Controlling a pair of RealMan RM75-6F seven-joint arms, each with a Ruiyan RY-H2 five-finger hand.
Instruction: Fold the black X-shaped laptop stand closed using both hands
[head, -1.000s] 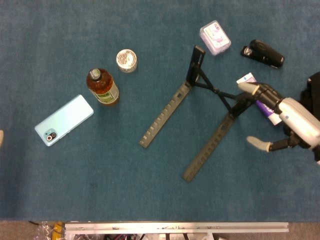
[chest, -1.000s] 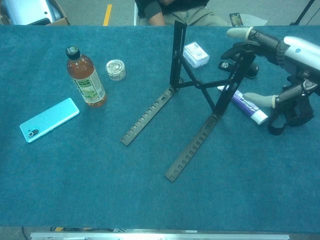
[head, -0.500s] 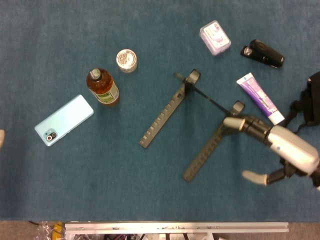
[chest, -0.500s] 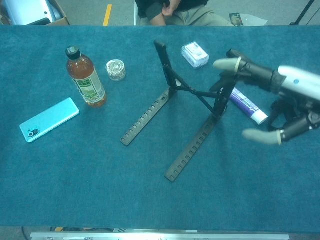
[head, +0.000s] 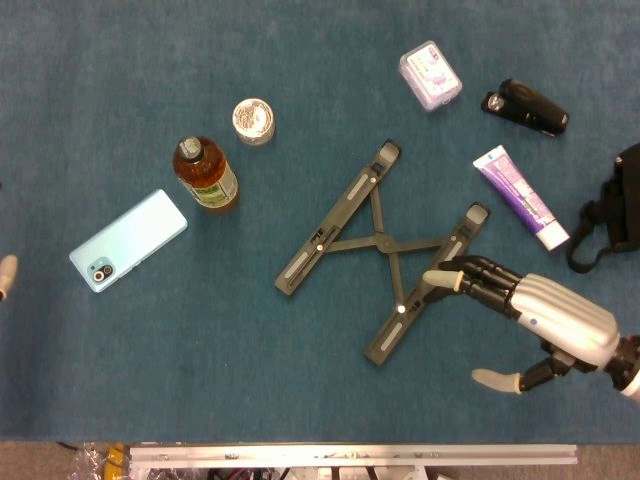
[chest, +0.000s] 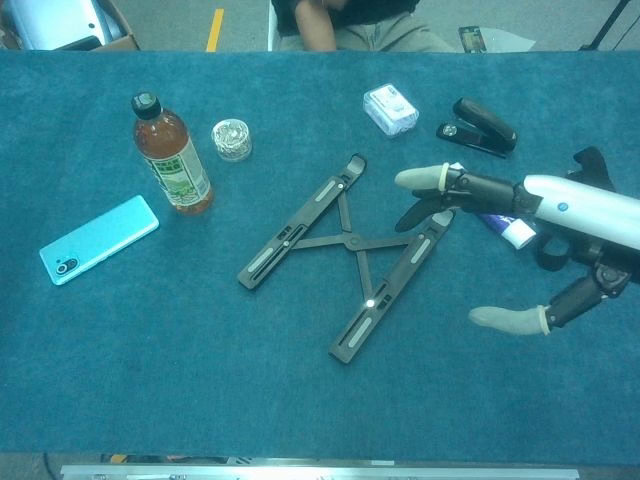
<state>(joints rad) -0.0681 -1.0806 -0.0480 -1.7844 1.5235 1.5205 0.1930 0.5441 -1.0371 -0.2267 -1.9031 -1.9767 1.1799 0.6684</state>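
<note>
1. The black X-shaped metal laptop stand (head: 378, 250) lies flat on the blue carpeted table (head: 200, 360), near its middle, its two slotted bars spread apart and joined by crossed thin rods.
2. The right hand (head: 525, 315), white-shelled with dark fingers (chest: 470, 185), is spread wide and grips nothing; its fingertips hover well above the stand's right bar.
3. Of the left hand (head: 6, 277), only a pale fingertip shows at the frame's left edge; I cannot tell its state.
4. Left of the stand: an amber tea bottle (head: 206, 174), a small round jar (head: 253, 121), a mint-green smartphone (head: 128, 240).
5. Right of it: a clear plastic box (head: 431, 75), a black stapler (head: 526, 107), a purple-and-white tube (head: 521, 196).
</note>
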